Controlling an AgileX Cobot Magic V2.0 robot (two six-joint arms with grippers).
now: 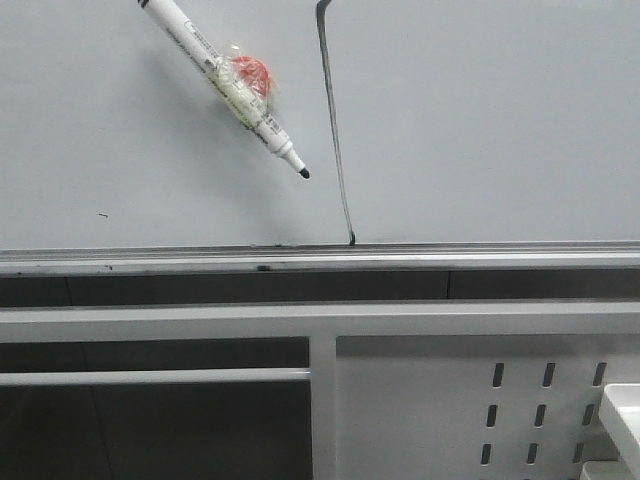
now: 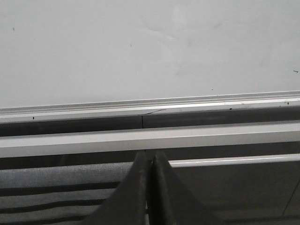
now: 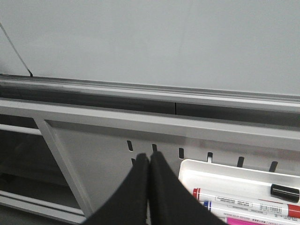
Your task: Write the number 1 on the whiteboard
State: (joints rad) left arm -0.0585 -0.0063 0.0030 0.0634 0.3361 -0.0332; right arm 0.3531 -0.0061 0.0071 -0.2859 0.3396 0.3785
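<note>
The whiteboard [image 1: 480, 120] fills the upper half of the front view, with a silver ledge [image 1: 450, 258] along its lower edge. The number 1 [image 1: 335, 130] is a long thin black stroke, hooked at the top, running down to the ledge. To its left a white marker [image 1: 225, 85] with a black tip and a taped red blob hangs tilted in front of the board; what holds it is out of view. My left gripper [image 2: 150, 157] is shut and empty, below the ledge. My right gripper [image 3: 149, 159] is shut and empty, with the stroke's lower end [image 3: 16, 50] off to its side.
A white perforated metal frame [image 1: 450, 400] stands under the board. A white tray [image 3: 225, 176] hangs on it beside my right gripper, holding a red marker [image 3: 243, 199], other markers and a black cap [image 3: 284, 192]. A tiny black speck [image 1: 102, 214] marks the board.
</note>
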